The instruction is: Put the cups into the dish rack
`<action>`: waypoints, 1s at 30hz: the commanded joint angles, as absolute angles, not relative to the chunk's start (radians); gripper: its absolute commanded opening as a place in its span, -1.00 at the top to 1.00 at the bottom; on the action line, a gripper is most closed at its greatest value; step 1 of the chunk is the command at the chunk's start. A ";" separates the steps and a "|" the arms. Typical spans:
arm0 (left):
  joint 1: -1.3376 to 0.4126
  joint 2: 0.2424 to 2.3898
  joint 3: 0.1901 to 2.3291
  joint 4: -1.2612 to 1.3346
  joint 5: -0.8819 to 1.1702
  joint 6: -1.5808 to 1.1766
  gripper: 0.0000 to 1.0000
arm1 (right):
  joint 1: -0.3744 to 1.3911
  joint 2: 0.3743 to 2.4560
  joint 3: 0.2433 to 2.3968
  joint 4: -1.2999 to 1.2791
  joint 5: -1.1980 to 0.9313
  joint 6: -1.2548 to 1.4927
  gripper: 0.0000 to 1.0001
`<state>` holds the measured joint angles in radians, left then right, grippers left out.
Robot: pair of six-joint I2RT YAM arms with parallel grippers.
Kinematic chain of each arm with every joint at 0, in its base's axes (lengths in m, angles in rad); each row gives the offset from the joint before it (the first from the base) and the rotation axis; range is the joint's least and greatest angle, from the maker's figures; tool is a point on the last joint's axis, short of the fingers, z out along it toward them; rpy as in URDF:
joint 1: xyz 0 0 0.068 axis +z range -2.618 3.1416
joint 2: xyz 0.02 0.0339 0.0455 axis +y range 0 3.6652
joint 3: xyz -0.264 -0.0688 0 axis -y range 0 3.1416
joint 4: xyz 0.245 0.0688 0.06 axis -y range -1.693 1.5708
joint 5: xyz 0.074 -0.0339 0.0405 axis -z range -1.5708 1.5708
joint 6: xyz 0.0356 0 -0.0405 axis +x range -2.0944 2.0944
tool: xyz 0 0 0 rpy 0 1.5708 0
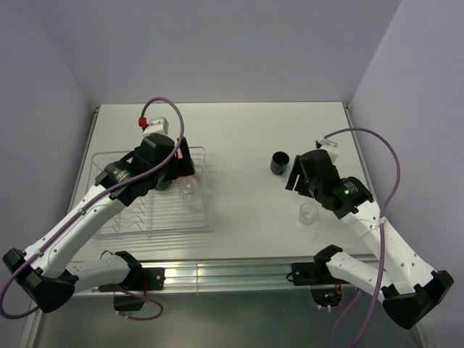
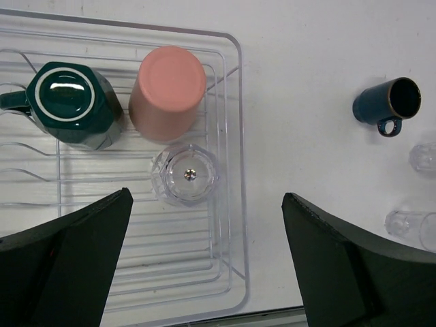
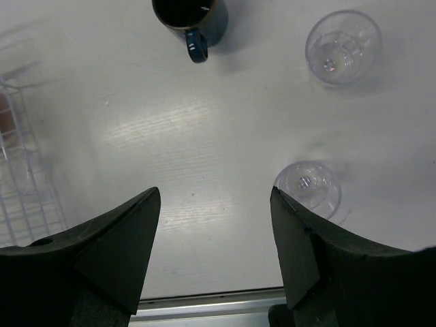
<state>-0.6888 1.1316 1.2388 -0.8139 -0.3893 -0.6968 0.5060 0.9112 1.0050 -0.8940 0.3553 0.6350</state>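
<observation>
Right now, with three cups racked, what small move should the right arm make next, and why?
Probably shift the open right gripper sideways to centre on the nearer clear glass: it stands on the table just beside one finger, and the gripper holds nothing.

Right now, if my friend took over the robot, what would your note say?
Left tool: open, empty, over the dish rack.
Right tool: open, empty, over the table by the loose cups.
In the rack: teal mug and pink tumbler, both upside down, with one clear glass beside them.
On the table: navy mug upright, far glass, near glass.
Done: three cups loaded.
Left: the navy mug and the two table glasses.
</observation>
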 commanded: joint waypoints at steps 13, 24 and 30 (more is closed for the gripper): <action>-0.693 1.048 1.201 -0.727 -0.308 -0.660 -0.98 | 0.508 0.936 0.847 -0.996 0.313 0.778 -0.03; -0.693 1.039 1.186 -0.695 -0.285 -0.650 -0.98 | 0.506 1.012 0.789 -0.976 0.383 0.876 -0.03; -0.693 1.042 1.178 -0.690 -0.285 -0.644 -0.98 | 0.503 1.049 0.772 -0.945 0.410 0.897 -0.11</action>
